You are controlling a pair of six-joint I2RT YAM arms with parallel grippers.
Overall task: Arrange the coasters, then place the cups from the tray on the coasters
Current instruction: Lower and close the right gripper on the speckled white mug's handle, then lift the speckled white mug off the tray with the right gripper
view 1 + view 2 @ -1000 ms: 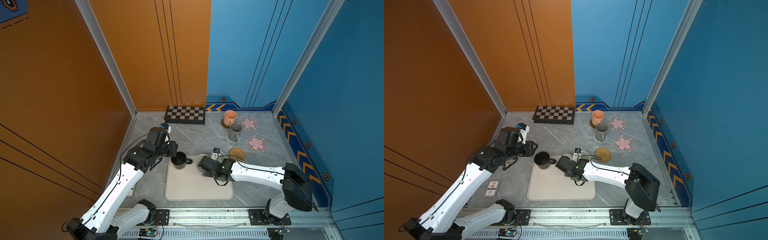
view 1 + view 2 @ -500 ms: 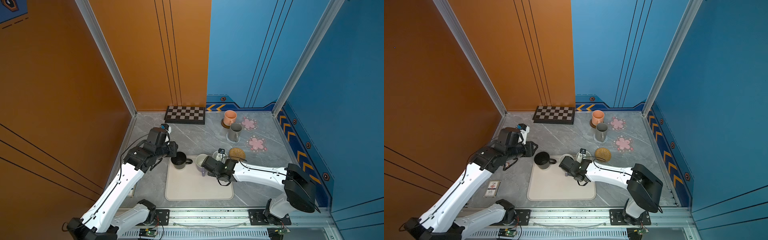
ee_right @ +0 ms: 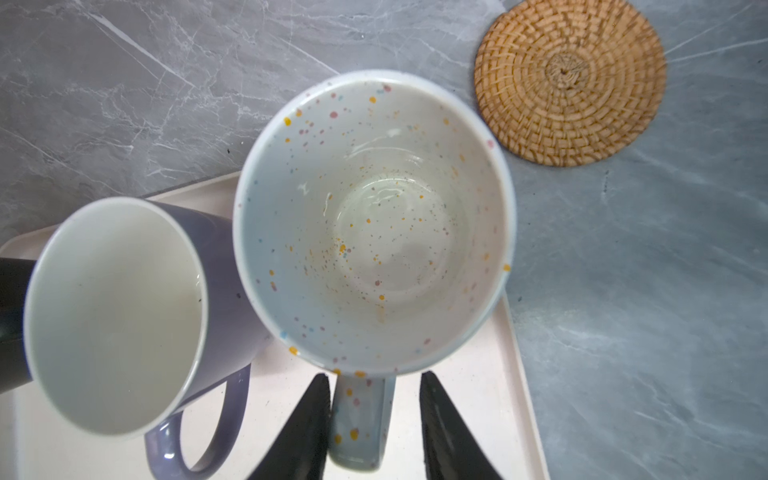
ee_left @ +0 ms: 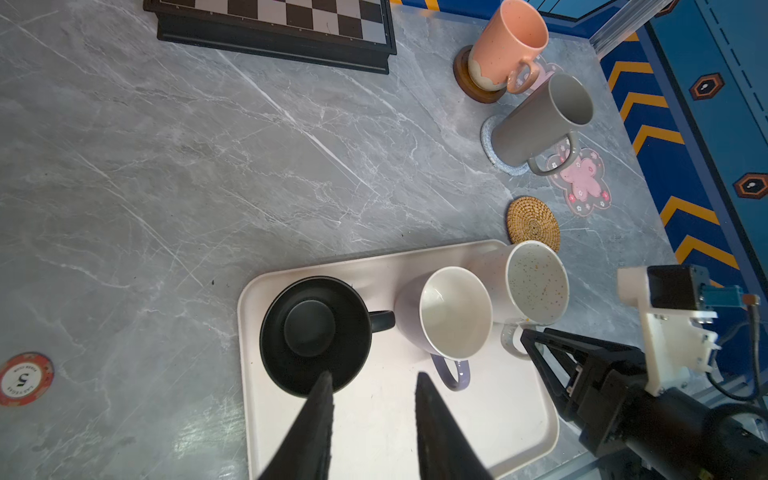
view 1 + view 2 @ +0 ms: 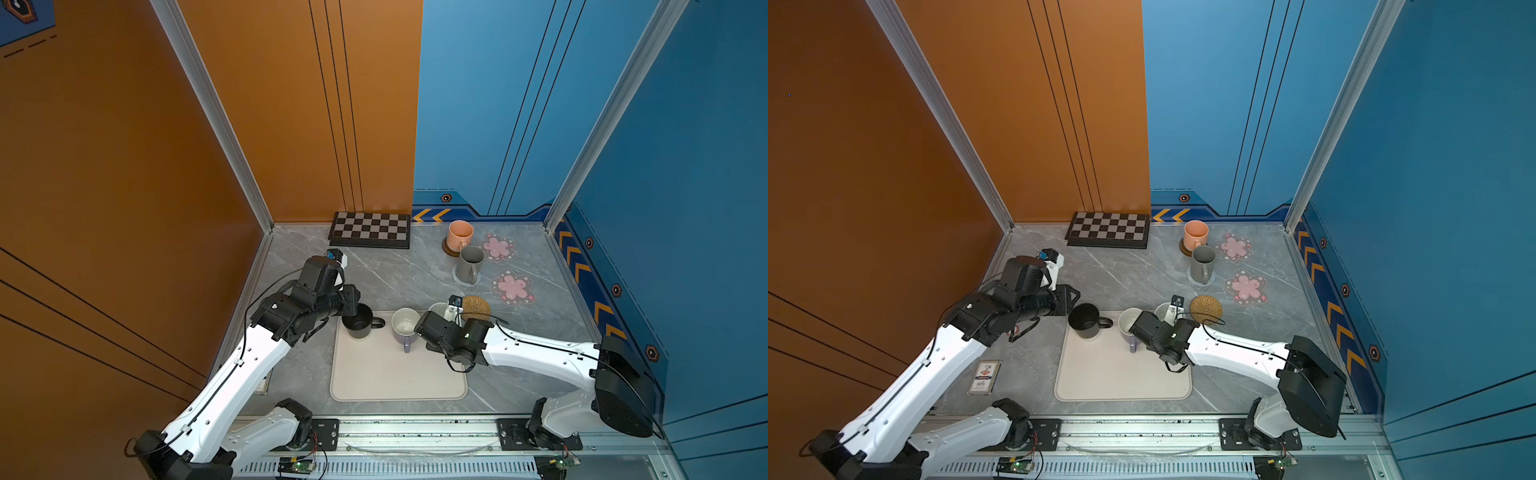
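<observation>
On the cream tray (image 5: 395, 374) stand three cups: a black mug (image 5: 358, 323), a lavender mug (image 5: 405, 324) and a speckled mug (image 3: 374, 216). My right gripper (image 3: 372, 378) is open, its jaws either side of the speckled mug's handle, one finger touching it. My left gripper (image 4: 372, 376) is open and empty, one fingertip over the black mug's rim. The peach mug (image 5: 460, 235) sits on the dark wooden coaster (image 4: 467, 81), the grey mug (image 5: 469, 264) on the light-blue coaster (image 4: 490, 141). Two pink flower coasters (image 5: 496, 248) (image 5: 512, 287) and the rattan coaster (image 5: 476, 307) are bare.
A black-and-grey chequered board (image 5: 370, 229) lies against the back wall. A red poker chip (image 4: 25, 378) and a card pack (image 5: 984, 376) lie left of the tray. Orange and blue walls close in the grey marble table on three sides.
My right gripper has slid to the right off the lavender mug, which now shows fully, and sits at the speckled mug's handle. The left arm has not moved.
</observation>
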